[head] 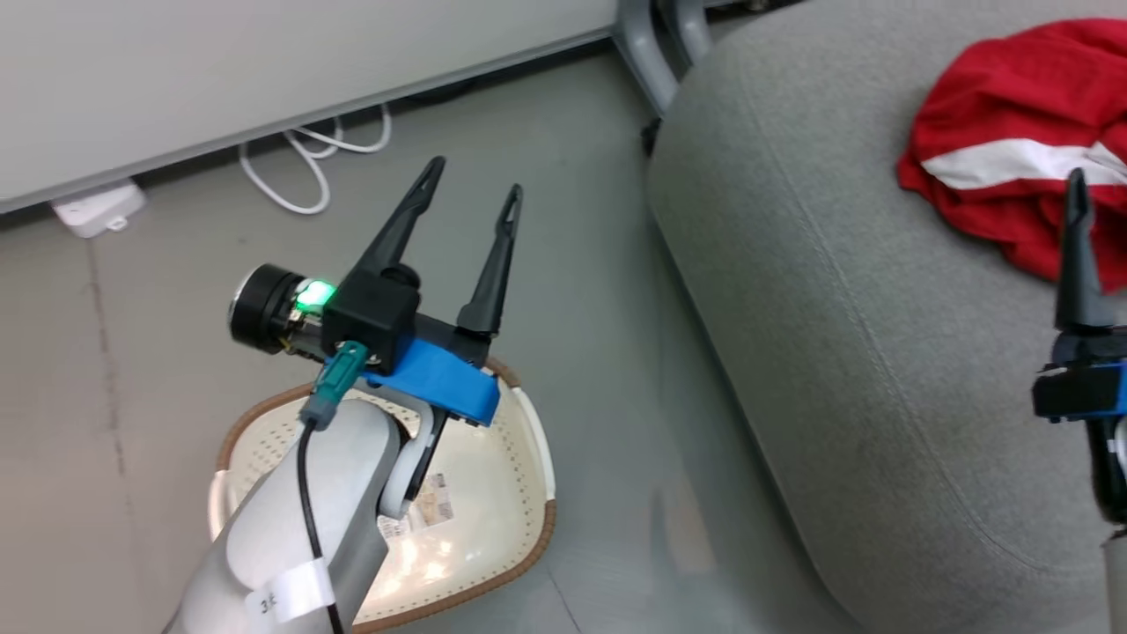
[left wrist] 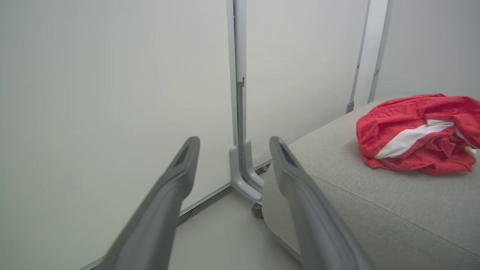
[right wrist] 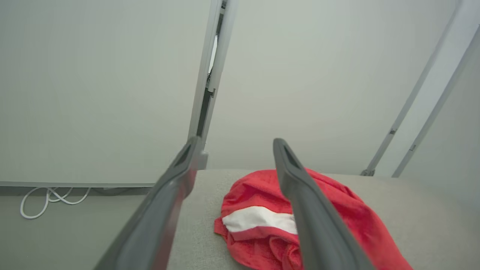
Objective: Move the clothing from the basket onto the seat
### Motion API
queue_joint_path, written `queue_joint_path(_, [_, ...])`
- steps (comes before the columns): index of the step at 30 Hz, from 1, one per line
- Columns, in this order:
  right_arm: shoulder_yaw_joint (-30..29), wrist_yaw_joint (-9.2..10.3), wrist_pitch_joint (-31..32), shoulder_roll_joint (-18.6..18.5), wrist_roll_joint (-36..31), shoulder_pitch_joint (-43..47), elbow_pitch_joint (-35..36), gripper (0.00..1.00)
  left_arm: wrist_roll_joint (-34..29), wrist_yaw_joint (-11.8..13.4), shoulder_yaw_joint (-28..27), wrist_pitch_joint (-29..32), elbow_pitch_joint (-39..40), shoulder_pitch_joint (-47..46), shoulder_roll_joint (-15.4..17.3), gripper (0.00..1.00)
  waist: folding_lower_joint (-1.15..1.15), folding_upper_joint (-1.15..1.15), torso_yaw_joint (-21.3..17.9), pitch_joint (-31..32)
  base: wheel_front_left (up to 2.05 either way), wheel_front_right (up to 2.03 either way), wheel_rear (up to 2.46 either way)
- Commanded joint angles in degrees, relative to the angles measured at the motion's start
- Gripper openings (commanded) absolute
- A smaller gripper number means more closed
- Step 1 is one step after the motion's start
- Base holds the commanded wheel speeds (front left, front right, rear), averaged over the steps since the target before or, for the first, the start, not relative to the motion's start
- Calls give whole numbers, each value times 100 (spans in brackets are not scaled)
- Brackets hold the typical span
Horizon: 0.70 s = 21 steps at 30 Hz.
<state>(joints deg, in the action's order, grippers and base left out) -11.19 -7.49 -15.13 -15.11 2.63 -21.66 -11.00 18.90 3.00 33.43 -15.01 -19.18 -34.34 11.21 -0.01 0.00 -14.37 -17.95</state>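
Note:
The clothing, a crumpled red heap with a broad white stripe, lies on the grey seat at the far right. The cream basket stands on the floor at the lower left, and a label sticker shows on its bare bottom. My left gripper hovers open above the basket's far rim, holding nothing. One finger of my right gripper rises at the right edge, just in front of the clothing. In the right wrist view my right gripper stands open over the clothing, gripping none of it.
A looped white cable and a small white box lie on the grey floor by the white wall panel. A grey partition foot stands beside the seat's far corner. Open floor separates the basket from the seat.

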Motion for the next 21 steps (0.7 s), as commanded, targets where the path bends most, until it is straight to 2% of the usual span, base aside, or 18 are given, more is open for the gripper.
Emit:
queue_joint_path(1, [157, -1, -3, 77, 39, 91, 82, 100, -57, 17, -213, -23, 83, 198, 6, 100, 1, 0, 343, 256, 0, 0, 0])
queue_joint_path(10, [946, -1, -3, 294, 148, 331, 242, 100, -252, -22, -1261, -20, 405, 998, -165, 100, 1, 0, 932, 625, 0, 0, 0])
queue_joint_path(21, [1212, -1, -2, 525, 304, 771, 83, 100, -566, -316, -2081, -20, 510, 1839, -464, 100, 1, 0, 1289, 1021, 0, 0, 0])
